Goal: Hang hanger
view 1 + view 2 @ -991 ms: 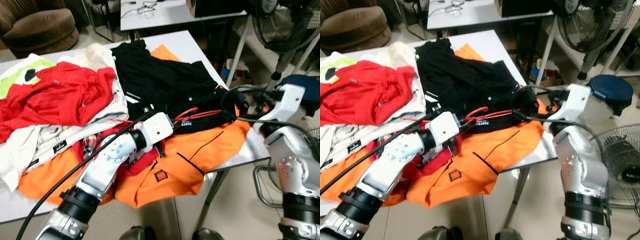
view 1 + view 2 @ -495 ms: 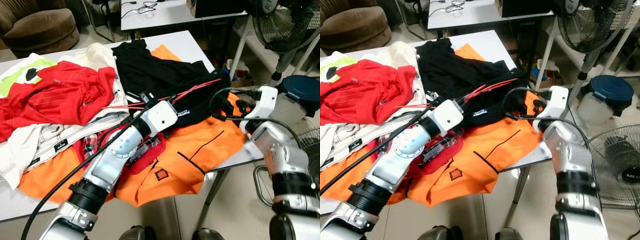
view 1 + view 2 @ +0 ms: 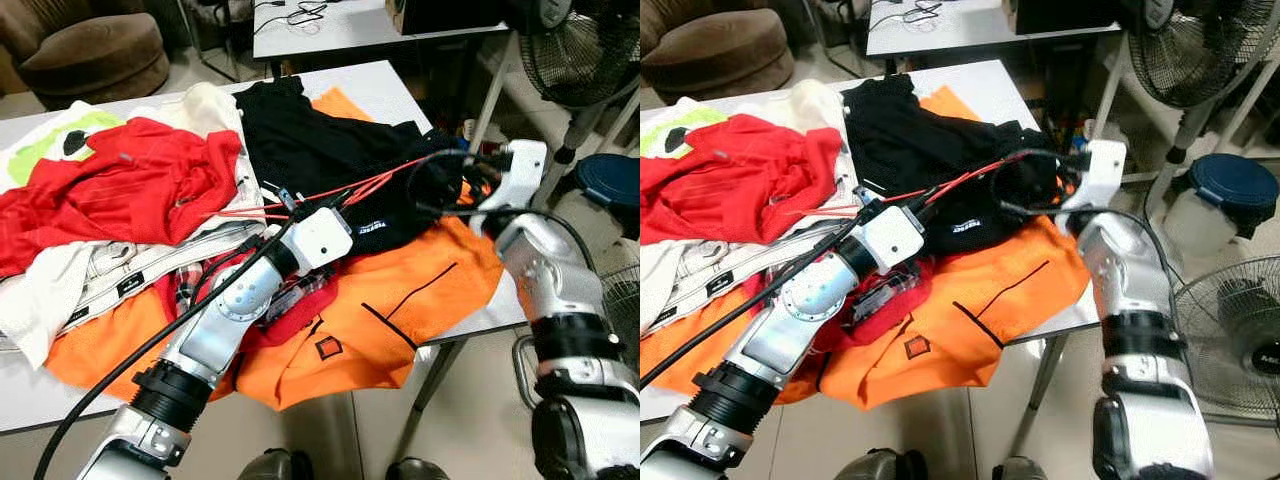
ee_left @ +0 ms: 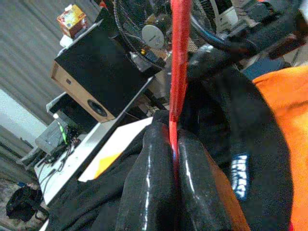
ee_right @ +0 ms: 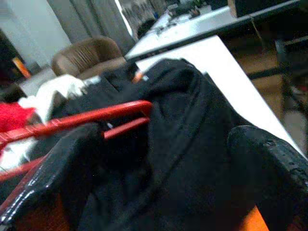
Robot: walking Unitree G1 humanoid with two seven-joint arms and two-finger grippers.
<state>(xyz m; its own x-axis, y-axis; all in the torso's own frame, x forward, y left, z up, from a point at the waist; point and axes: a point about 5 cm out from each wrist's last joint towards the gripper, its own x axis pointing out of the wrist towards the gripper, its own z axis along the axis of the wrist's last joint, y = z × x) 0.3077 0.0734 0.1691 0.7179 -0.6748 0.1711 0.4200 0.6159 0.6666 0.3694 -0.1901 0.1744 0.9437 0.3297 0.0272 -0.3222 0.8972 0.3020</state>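
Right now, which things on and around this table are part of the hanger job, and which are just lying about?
In the job:
- red hanger
- left claw, shut on it
- black garment
- right claw, open around the garment

Lying about:
- orange garment
- red shirt
- fan
- brown armchair

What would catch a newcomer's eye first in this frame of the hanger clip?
The heap of bright clothes on the white table: a red shirt at the robot's left, an orange garment at the near edge and a black garment in the middle. Next, the thin red hanger, pinched in the left gripper, reaching across to the black cloth where the open right gripper sits.
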